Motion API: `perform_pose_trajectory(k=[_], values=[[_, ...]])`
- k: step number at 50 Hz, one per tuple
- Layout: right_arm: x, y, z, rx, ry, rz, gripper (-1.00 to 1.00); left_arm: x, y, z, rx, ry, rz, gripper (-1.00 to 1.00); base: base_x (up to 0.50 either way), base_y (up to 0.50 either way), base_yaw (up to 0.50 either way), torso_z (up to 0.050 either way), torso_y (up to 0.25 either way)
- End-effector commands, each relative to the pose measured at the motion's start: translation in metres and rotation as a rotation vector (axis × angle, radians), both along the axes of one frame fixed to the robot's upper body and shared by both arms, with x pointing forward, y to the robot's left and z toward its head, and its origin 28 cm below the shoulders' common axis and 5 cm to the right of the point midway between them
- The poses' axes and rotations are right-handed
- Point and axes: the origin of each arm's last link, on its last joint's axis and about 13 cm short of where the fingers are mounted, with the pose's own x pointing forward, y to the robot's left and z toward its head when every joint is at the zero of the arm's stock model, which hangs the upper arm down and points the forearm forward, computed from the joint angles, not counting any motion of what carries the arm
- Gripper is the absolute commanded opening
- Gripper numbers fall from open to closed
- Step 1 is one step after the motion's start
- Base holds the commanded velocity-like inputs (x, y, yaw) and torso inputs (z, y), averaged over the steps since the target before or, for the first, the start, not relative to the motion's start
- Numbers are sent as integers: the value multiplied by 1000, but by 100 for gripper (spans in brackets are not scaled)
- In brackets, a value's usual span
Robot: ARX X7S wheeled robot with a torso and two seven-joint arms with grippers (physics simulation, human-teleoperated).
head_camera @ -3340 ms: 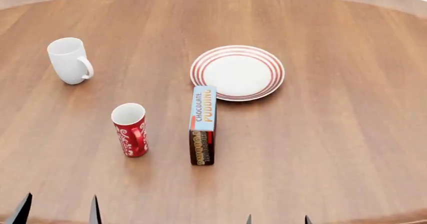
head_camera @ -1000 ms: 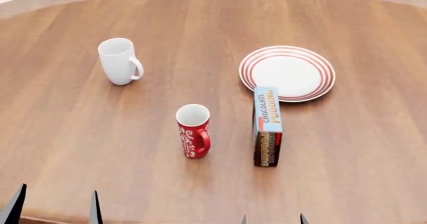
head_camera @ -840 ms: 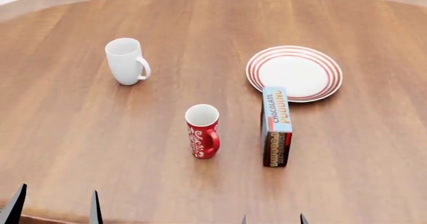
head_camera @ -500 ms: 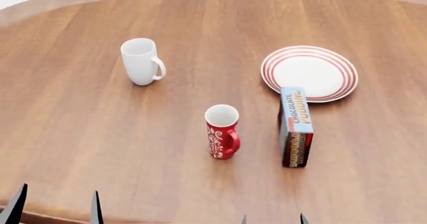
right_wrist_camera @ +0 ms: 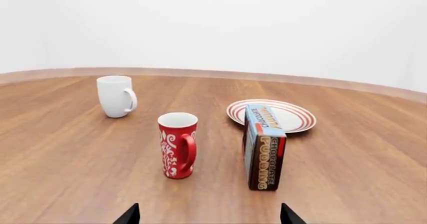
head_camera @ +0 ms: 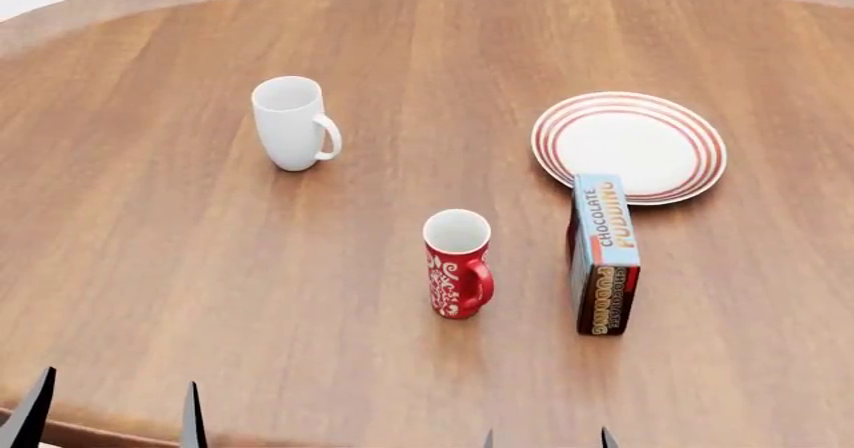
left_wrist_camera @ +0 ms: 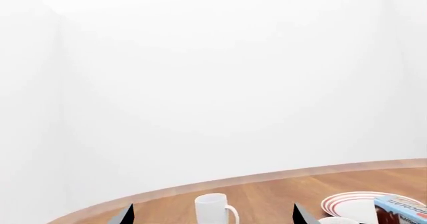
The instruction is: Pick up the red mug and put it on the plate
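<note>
The red mug (head_camera: 458,264) with white swirls stands upright mid-table, handle toward the near right; it also shows in the right wrist view (right_wrist_camera: 178,145). The plate (head_camera: 629,145), white with red rings, lies at the back right, also in the right wrist view (right_wrist_camera: 297,118) and partly in the left wrist view (left_wrist_camera: 350,205). My left gripper (head_camera: 111,418) is open and empty at the near left table edge. My right gripper (head_camera: 547,438) is open and empty at the near edge, in front of the mug and apart from it.
A chocolate pudding box (head_camera: 603,253) stands on edge between the red mug and the plate, clear of the plate's near rim. A plain white mug (head_camera: 294,123) stands at the back left. The round wooden table (head_camera: 200,268) has its edge close to both grippers.
The whole scene has shifted to the right in the head view as the view moved left. The mugs, box and plate keep their places on the table. Both grippers stay open.
</note>
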Motion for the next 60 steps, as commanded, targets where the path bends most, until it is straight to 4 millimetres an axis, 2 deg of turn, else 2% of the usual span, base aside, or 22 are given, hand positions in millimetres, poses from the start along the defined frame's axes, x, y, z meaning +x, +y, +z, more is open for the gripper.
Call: perform_pose_trajectory(k=[1, 60], values=[[0, 0, 0, -6, 3, 0, 100, 0, 0, 0, 0, -1, -2, 100, 0, 0, 0, 0, 0], [1, 1, 0, -26, 13, 7, 100, 0, 0, 0, 0, -2, -9, 100, 63, 4, 0, 0, 0]])
